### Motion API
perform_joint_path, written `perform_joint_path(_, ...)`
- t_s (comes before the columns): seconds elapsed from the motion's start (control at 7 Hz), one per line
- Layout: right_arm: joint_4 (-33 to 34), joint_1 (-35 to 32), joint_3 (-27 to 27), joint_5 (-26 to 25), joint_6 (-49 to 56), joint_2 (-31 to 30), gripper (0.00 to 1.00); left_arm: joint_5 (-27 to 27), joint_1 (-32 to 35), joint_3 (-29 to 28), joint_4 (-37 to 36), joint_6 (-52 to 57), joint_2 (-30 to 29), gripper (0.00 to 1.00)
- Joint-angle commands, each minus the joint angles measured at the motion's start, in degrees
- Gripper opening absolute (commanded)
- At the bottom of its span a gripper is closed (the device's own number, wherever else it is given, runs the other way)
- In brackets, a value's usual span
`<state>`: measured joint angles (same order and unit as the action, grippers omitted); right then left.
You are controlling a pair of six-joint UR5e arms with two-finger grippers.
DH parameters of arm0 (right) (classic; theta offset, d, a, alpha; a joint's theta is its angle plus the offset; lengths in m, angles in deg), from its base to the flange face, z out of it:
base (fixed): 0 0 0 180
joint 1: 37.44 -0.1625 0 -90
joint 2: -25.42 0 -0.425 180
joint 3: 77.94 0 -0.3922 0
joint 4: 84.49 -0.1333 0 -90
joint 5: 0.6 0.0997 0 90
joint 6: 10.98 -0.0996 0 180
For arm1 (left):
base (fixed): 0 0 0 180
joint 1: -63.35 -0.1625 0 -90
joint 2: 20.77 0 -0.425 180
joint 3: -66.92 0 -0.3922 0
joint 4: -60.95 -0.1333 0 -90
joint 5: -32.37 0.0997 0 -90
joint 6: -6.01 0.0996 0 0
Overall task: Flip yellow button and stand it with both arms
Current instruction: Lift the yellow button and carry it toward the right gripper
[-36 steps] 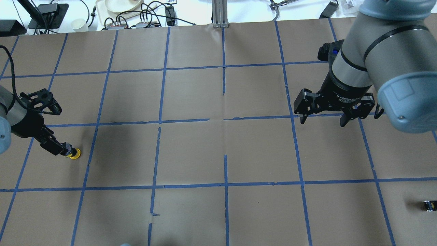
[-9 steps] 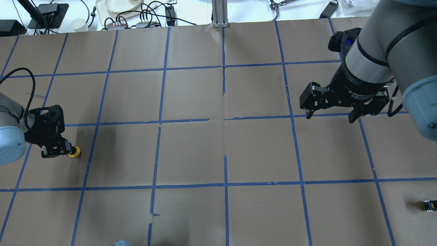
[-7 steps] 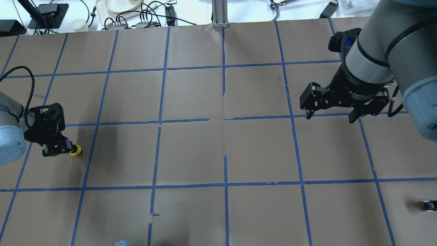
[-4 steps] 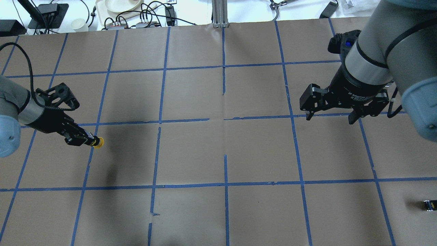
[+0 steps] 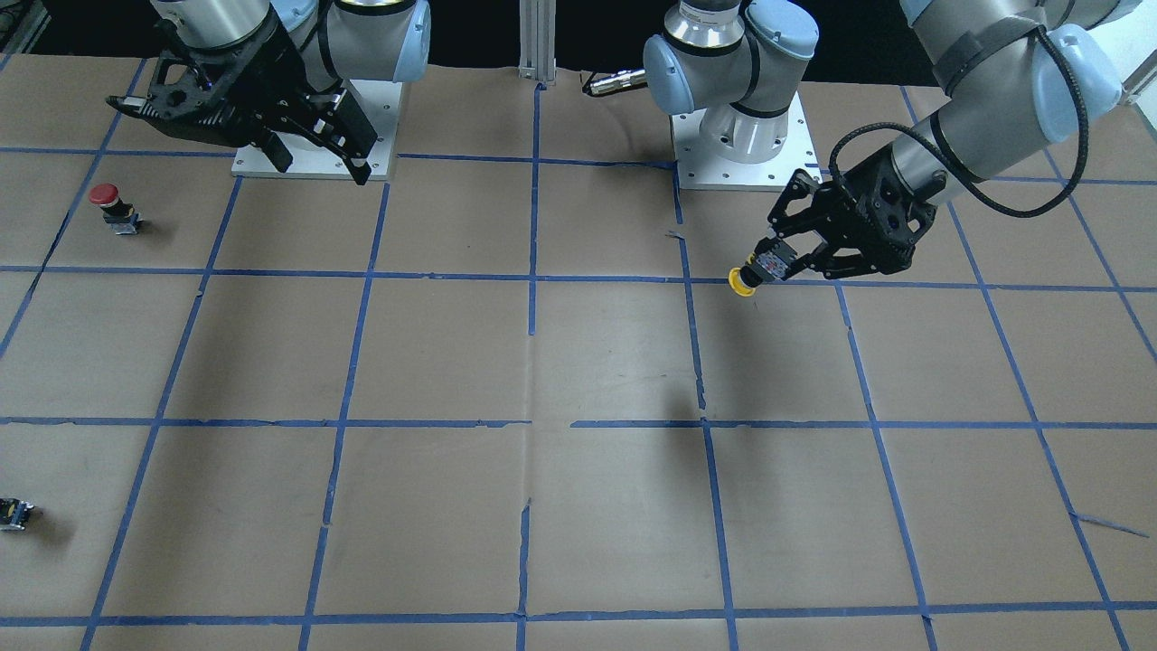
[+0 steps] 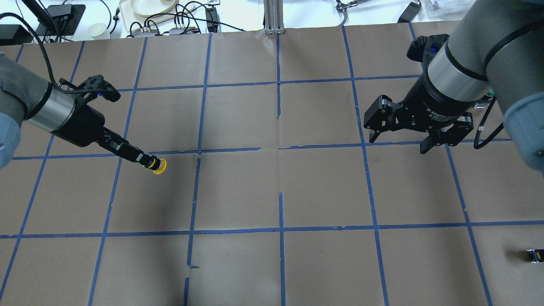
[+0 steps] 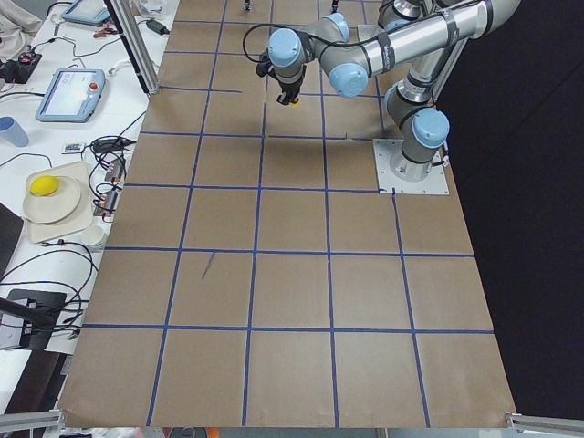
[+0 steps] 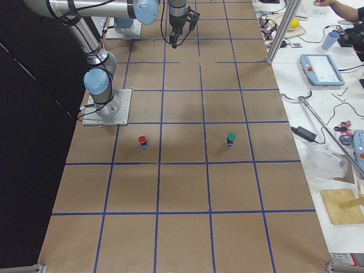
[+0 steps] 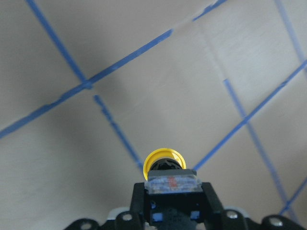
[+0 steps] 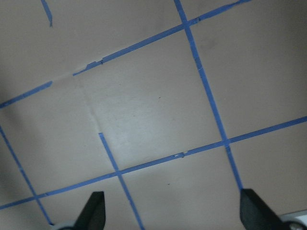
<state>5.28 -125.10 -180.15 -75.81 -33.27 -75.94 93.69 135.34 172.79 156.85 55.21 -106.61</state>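
Brown-papered table, taped into a blue grid. The left arm reaches in low from its own side; the right arm hangs over the opposite half. The right gripper points down at the paper, jaws spread wide with nothing between them. The left gripper has its jaws pinched on the blocky body of the yellow button, carried clear of the table over the left half. Its shadow falls apart from it in the front view. The button's long axis runs straight on from the left fingers, slanting downward. The cap is at the far, free end and leads toward the table's middle, as the left wrist view confirms: cap ahead, body clamped behind. So the cap end faces the right gripper's side, but the two are well apart, with the centre of the table between them. The left arm is the only one near the button. My read is that a hand-over would need the open right jaws brought across to that exposed cap end. A red button and a green button sit off on the right arm's side, untouched.
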Motion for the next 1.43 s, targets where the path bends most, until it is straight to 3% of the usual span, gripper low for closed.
perform_joint_path(0.0, 0.1, 2.9, 0.5, 12.0, -9.4, 0.7, 1.0, -16.8, 6.2, -2.7, 5.2, -14.2, 0.1, 0.18)
perform_joint_path(0.14, 0.7, 5.2, 0.7, 20.2, -16.4, 1.0, 1.0, -27.1, 8.2, -1.7, 5.3, -20.4, -0.2, 0.17)
perform_joint_path(0.29, 0.9, 6.0, 0.5, 24.7, -23.9, 0.8, 1.0, -29.6, 9.6, -1.7, 5.2, -23.5, -0.2, 0.17)
perform_joint_path(0.57, 2.1, 6.1, -0.5, 28.5, -25.6, 0.8, 1.0, -41.9, 11.2, -0.8, 5.4, -27.9, -0.1, 0.12)
perform_joint_path(0.86, 2.4, 6.0, -1.8, 35.6, -32.2, 0.6, 1.0, -46.4, 14.1, -0.8, 5.2, -32.2, -0.1, 0.1)
perform_joint_path(1.0, 3.7, 5.9, -1.8, 38.0, -34.6, 0.4, 1.0, -52.1, 14.7, -0.7, 4.8, -33.6, -0.6, 0.08)
perform_joint_path(1.29, 3.8, 5.6, -1.9, 42.0, -35.5, 0.4, 1.0, -52.4, 14.9, -0.3, 4.2, -34.4, -1.0, 0.08)
